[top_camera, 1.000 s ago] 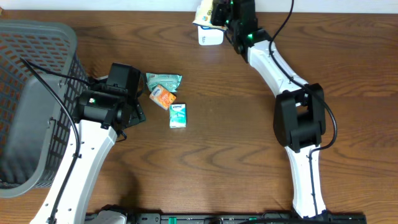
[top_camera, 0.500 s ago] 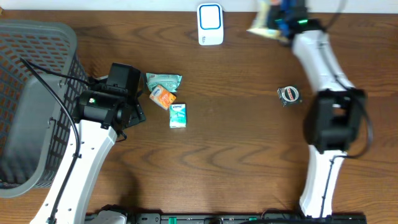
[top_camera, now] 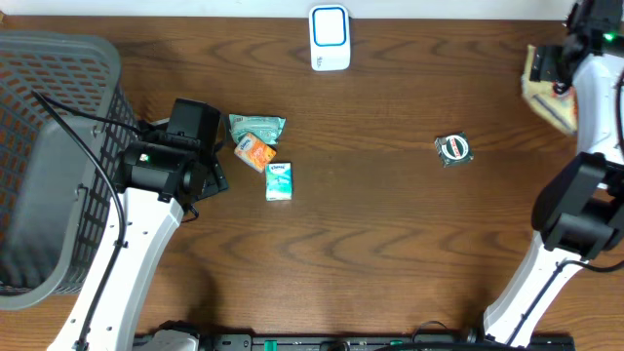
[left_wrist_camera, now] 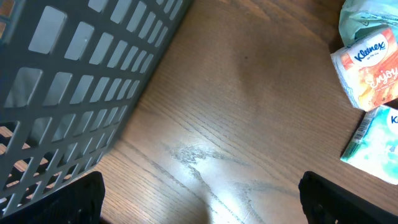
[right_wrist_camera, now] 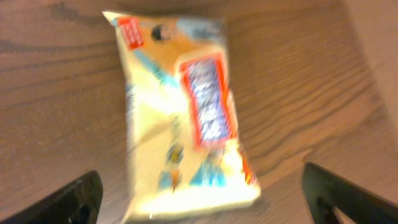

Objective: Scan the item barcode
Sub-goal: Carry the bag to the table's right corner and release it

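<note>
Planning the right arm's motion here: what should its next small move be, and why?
Probably raise the right pincer straight up: its jaws stand wide apart and the pale packet seems to be falling free to the table beneath, so lifting would clear it.

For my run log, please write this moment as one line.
right gripper: open above packet | packet: falling to table | left gripper: open, empty, beside basket | scanner: nothing at it

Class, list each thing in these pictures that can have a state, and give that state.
snack packet: falling to table, ungripped
right gripper: open, above snack packet
left gripper: open, empty
scanner: untouched, nothing before it
tissue packs: lying clustered, untouched
tape measure: retracted, lying alone
basket: nothing visible inside
</note>
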Robot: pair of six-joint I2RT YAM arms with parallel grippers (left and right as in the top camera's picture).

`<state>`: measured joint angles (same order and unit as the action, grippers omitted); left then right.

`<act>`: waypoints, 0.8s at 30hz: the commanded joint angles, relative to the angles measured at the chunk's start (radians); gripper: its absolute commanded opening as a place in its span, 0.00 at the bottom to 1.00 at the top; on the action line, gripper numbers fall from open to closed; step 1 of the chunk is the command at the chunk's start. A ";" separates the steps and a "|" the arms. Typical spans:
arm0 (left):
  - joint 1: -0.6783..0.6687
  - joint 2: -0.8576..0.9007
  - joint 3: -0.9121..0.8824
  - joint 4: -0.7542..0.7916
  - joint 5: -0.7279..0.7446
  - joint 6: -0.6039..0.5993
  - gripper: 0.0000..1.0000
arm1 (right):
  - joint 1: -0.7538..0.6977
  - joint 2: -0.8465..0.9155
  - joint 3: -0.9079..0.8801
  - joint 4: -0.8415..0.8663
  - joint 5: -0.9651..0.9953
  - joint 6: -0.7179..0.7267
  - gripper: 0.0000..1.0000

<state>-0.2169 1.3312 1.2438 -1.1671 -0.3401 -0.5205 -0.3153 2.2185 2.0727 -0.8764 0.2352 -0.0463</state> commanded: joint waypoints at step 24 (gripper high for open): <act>0.005 -0.006 0.003 -0.003 -0.013 -0.005 0.98 | 0.211 0.009 -0.109 -0.364 -0.492 0.089 0.99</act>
<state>-0.2169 1.3312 1.2438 -1.1671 -0.3397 -0.5205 -0.1165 2.2189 1.9781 -1.2186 -0.3393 0.0029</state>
